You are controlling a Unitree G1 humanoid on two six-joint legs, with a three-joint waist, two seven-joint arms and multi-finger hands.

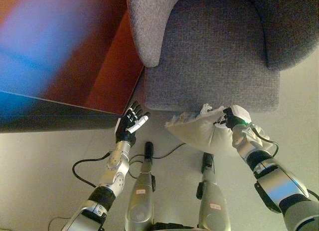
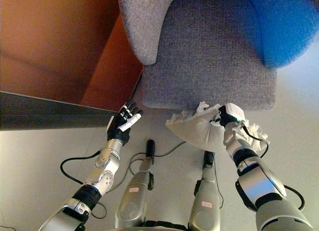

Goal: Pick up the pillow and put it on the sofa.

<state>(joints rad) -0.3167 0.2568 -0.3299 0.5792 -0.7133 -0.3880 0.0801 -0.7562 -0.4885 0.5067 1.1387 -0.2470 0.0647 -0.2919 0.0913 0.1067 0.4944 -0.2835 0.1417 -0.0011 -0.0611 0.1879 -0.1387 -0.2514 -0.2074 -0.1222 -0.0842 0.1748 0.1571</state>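
Pale floor [image 1: 45,156] spreads beneath the grey sofa [image 1: 214,56] at upper centre; the right hand [image 1: 233,117] clutches the white pillow [image 1: 199,131] at its front edge, the left hand [image 1: 130,122] open-fingered, empty.

Two silver-grey jointed metal arms carry black bands near the wrists. The left robot hand [image 1: 130,123] is dark with white thumb and knuckle covers. The right robot hand [image 1: 234,118] is dark with a white cover.
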